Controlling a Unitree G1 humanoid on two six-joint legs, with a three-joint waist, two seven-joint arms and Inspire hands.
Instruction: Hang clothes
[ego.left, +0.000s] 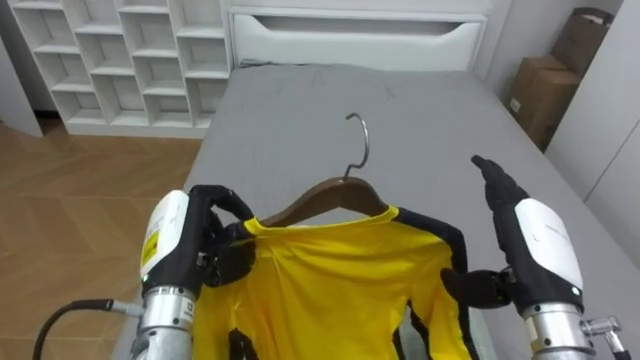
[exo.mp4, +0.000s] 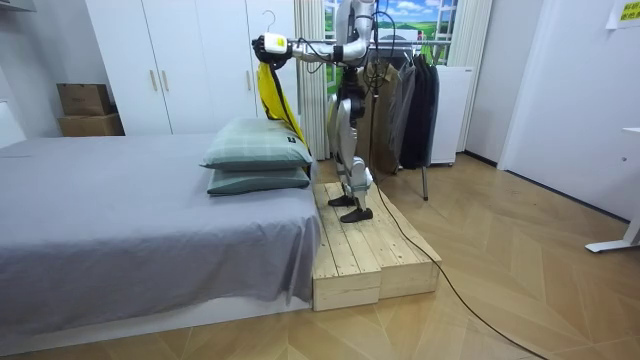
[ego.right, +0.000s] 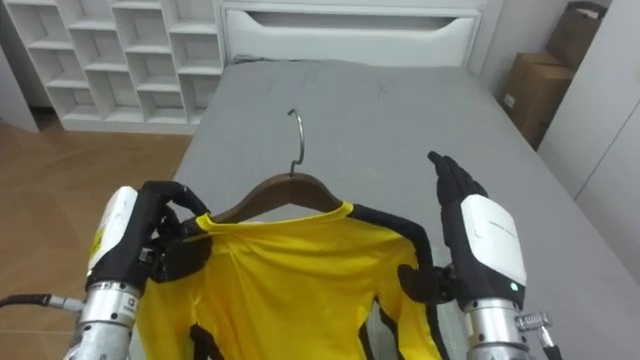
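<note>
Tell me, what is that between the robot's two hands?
A yellow shirt on a wooden hanger, shown in both eye views. The left hand grips one shoulder; the right hand stands open by the other.

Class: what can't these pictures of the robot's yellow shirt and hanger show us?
- Hem of the yellow shirt: cut by both eye views' bottom edge.
- Ends of the wooden hanger: under the shirt.
- Whether the left hand grips hanger or cloth alone: shirt covers it.
- Clothes rack, room view: partly behind robot.

yellow shirt (ego.right: 300, 285) on wooden hanger (ego.right: 285, 190), hook up, above grey bed (ego.right: 400, 110). left hand (ego.right: 160, 235) curled round hanger's left end; right hand (ego.right: 475, 225) fingers straight beside right shoulder.
</note>
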